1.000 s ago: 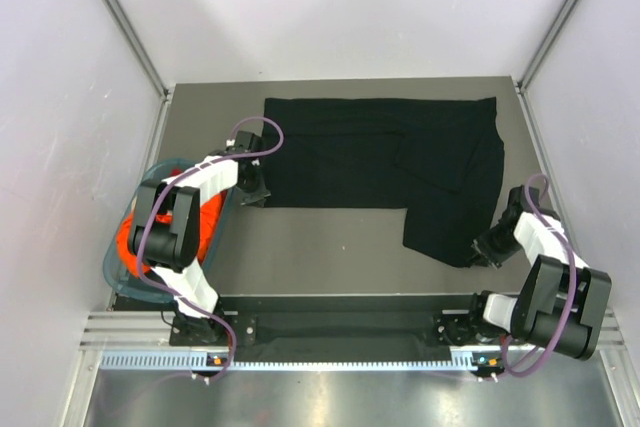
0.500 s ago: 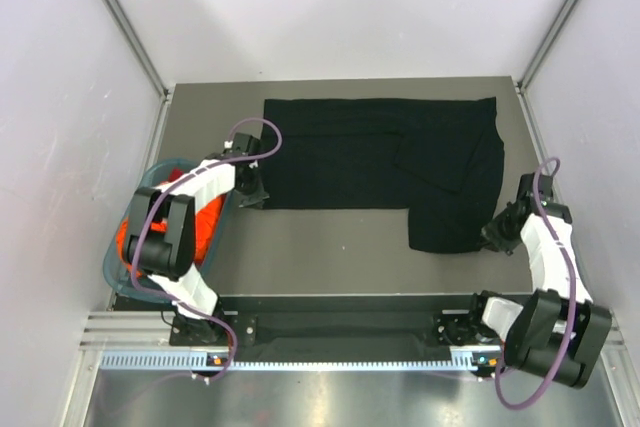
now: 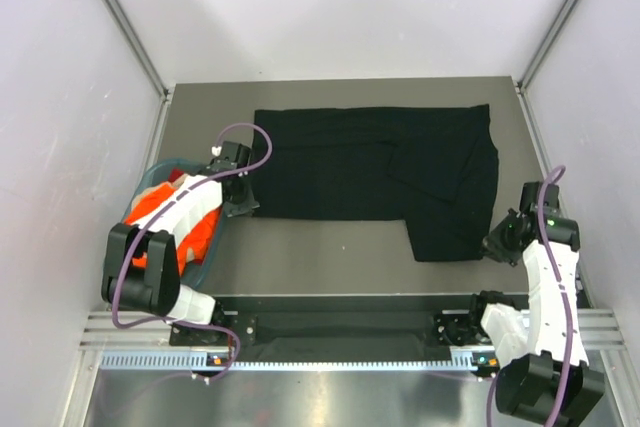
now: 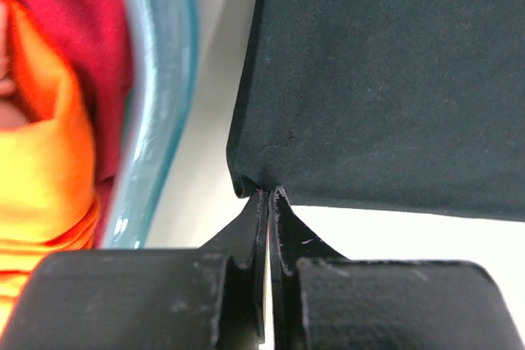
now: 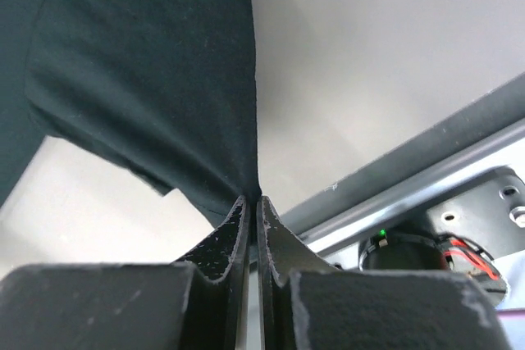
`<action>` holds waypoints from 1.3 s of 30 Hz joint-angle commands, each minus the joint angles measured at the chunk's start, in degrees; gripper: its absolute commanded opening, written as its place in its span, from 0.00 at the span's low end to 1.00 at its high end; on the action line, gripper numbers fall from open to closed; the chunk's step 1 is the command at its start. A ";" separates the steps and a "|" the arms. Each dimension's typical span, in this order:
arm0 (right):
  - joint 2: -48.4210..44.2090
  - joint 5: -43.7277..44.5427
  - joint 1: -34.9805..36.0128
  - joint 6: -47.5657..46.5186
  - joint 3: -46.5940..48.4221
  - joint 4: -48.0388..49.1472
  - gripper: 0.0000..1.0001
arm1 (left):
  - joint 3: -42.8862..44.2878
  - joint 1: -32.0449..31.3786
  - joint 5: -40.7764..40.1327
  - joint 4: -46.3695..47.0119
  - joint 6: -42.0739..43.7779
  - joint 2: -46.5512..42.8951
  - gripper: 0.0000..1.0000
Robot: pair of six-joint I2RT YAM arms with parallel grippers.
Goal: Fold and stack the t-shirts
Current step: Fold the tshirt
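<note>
Black shirt (image 3: 370,162) lies on the table (image 3: 320,257), a near corner pinched and raised in each of the left gripper (image 4: 270,196) and right gripper (image 5: 252,200), so both should lift together, hem taut

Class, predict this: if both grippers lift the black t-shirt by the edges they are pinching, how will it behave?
Probably floppy: the black t-shirt puckers into folds where the right gripper pinches it. Likely to sag between the left gripper and the right one, since it lies limp.
</note>
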 commanded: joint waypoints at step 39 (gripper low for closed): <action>55.71 -13.31 6.06 0.51 56.72 25.58 0.00 | 46.92 3.65 -2.79 -10.47 4.85 35.70 0.00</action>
